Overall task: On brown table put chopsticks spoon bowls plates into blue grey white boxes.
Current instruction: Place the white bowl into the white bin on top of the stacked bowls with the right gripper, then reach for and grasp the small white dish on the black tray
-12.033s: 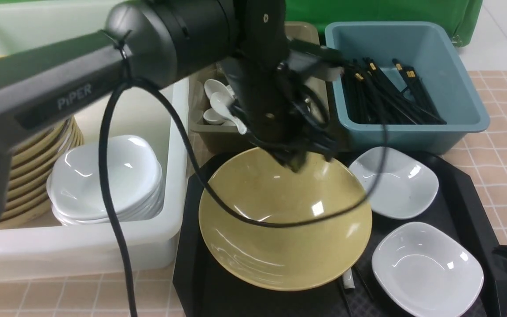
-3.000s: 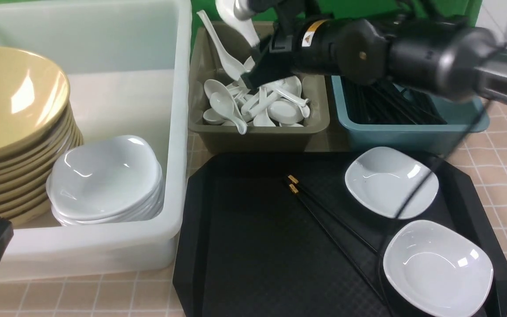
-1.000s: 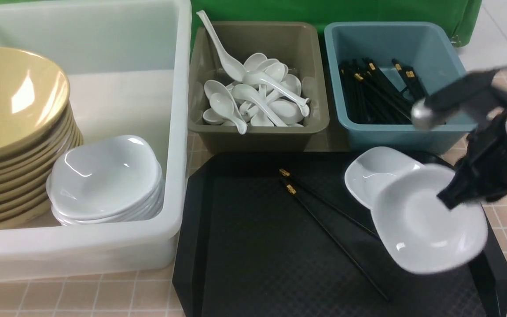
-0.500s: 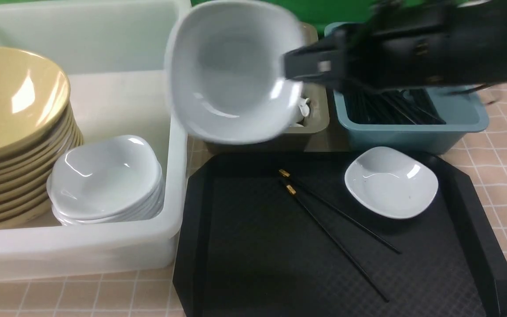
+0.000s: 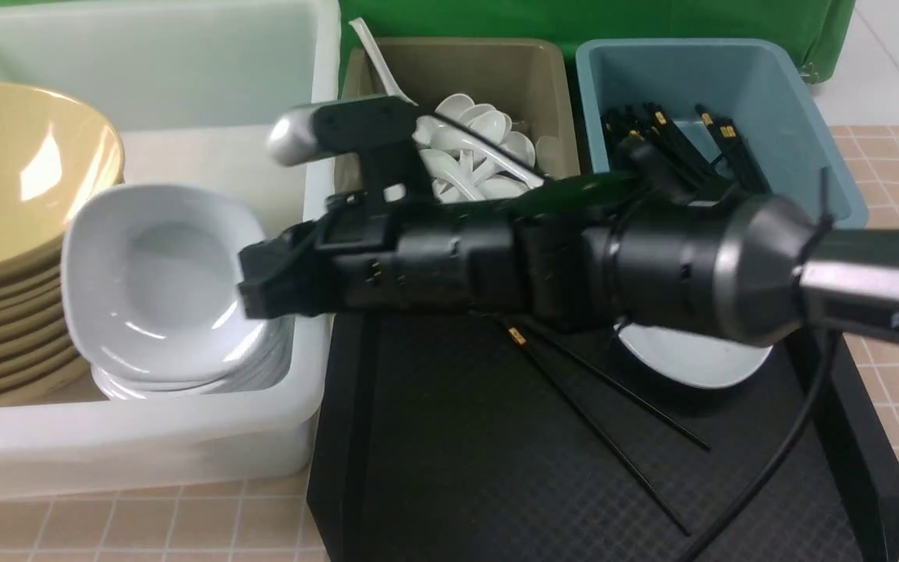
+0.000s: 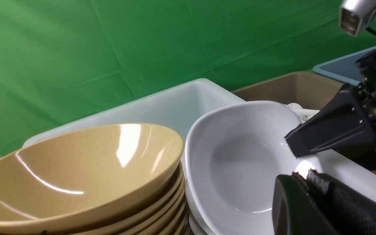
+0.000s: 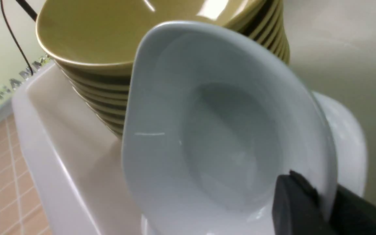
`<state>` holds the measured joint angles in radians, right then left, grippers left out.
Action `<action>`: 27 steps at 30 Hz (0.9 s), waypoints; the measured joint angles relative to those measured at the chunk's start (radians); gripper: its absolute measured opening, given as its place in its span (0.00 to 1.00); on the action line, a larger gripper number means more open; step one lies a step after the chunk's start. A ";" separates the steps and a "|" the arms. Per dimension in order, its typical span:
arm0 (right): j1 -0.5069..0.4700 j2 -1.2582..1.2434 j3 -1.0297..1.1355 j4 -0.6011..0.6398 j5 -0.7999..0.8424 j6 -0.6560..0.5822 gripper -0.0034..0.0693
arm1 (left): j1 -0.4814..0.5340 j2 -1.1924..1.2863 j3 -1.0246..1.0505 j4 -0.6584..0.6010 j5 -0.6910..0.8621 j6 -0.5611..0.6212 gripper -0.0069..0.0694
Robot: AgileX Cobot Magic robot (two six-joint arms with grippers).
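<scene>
The right arm's black two-fingered claw (image 7: 315, 199) is clamped on the rim of a glossy white rounded-square dish (image 5: 162, 285), which has just been carried from the black tray to the big translucent white plastic tub (image 5: 184, 433). That tub is the landmark. Inside it, the held dish hangs tilted over a stack of matching white dishes (image 5: 262, 375), beside the nested mustard-tan conical bowls (image 5: 24, 176); whether it touches the stack I cannot tell. The left arm's black claw (image 6: 308, 182) is closed with nothing seen in it, near the tub's front. Right of the tub, the olive-grey plastic box (image 5: 488, 58) holds white spoons (image 5: 488, 148), and the teal-blue box (image 5: 699, 62) beyond it holds black chopsticks. Also right of the tub, the black octagonal tray (image 5: 449, 468) now has just one white dish (image 5: 691, 359) and two thin black gold-banded chopsticks (image 5: 598, 429) in view. So once this dish is released, one dish and those chopsticks seem left to sort.
</scene>
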<state>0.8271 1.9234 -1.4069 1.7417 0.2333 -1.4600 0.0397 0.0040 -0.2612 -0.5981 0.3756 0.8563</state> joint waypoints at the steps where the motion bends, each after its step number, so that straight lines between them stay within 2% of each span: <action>1: 0.012 0.002 -0.006 0.000 -0.034 -0.027 0.23 | 0.000 0.000 0.000 0.001 0.000 0.000 0.10; 3: 0.018 0.003 -0.008 0.000 -0.061 -0.048 0.28 | 0.000 0.000 0.000 0.001 0.000 0.000 0.10; 5: 0.021 -0.001 -0.008 0.000 -0.102 -0.072 0.43 | 0.000 0.000 0.000 0.001 0.000 0.000 0.10; 10: 0.013 -0.087 -0.006 -0.007 -0.133 -0.089 0.66 | 0.000 0.000 0.000 0.001 0.000 0.000 0.10; 14: 0.013 -0.224 0.003 -0.132 -0.226 -0.095 0.69 | 0.000 0.000 0.000 0.004 0.000 0.000 0.10; 16: 0.013 -0.307 0.028 -0.185 -0.321 -0.148 0.68 | 0.000 0.000 0.000 0.004 0.000 0.000 0.10; 17: 0.013 -0.361 0.054 -0.192 -0.395 -0.224 0.65 | 0.000 0.000 0.000 0.005 0.001 0.000 0.10; 20: 0.013 -0.458 0.125 -0.096 -0.692 -0.513 0.54 | 0.000 0.000 0.000 0.005 0.001 0.002 0.10; 21: 0.011 -0.480 0.150 -0.049 -0.823 -0.642 0.47 | 0.000 0.000 0.000 0.005 0.000 0.002 0.10; 23: -0.002 -0.498 0.202 -0.005 -1.063 -0.809 0.34 | 0.000 0.000 0.000 0.005 0.000 0.002 0.10; 25: -0.036 -0.498 0.302 0.018 -1.241 -0.902 0.17 | 0.000 0.000 0.000 0.005 0.000 0.003 0.10; 27: -0.081 -0.498 0.394 0.018 -1.287 -0.915 0.11 | 0.000 0.000 0.000 0.005 0.000 0.003 0.10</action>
<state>0.7462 1.4256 -1.0126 1.7597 -1.0536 -2.3746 0.0397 0.0035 -0.2612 -0.5930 0.3757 0.8592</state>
